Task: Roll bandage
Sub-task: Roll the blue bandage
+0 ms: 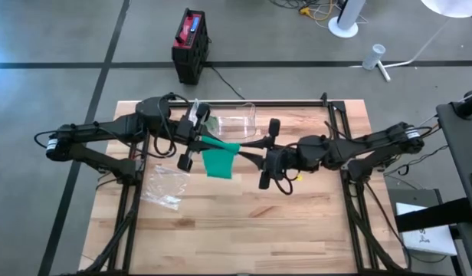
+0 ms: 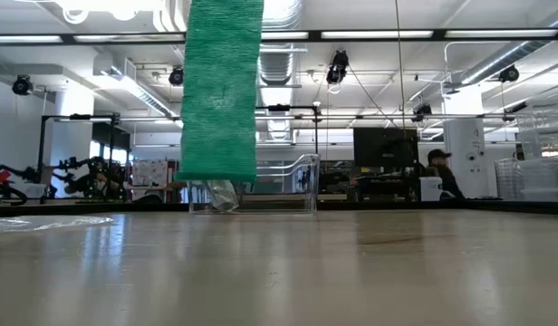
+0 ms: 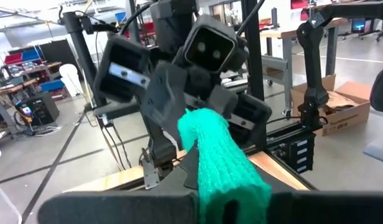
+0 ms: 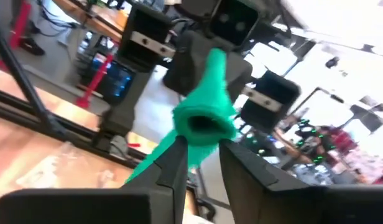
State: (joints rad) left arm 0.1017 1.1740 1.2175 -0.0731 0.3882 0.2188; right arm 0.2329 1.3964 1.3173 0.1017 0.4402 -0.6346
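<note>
Your left gripper [image 1: 199, 139] sits above the table's [image 1: 297, 230] left half, its fingers clamped on one end of the green bandage [image 1: 219, 159]. Below it a clear plastic bag [image 1: 164, 186] lies flat on the wood. The bandage stretches between your two grippers, a loose flap hanging from it above the table, with a clear box [image 1: 234, 119] just behind. Your right gripper [image 1: 250, 151] meets it mid-table, fingers [image 4: 173, 168] either side of the rolled end; you cannot tell whether they grip it
</note>
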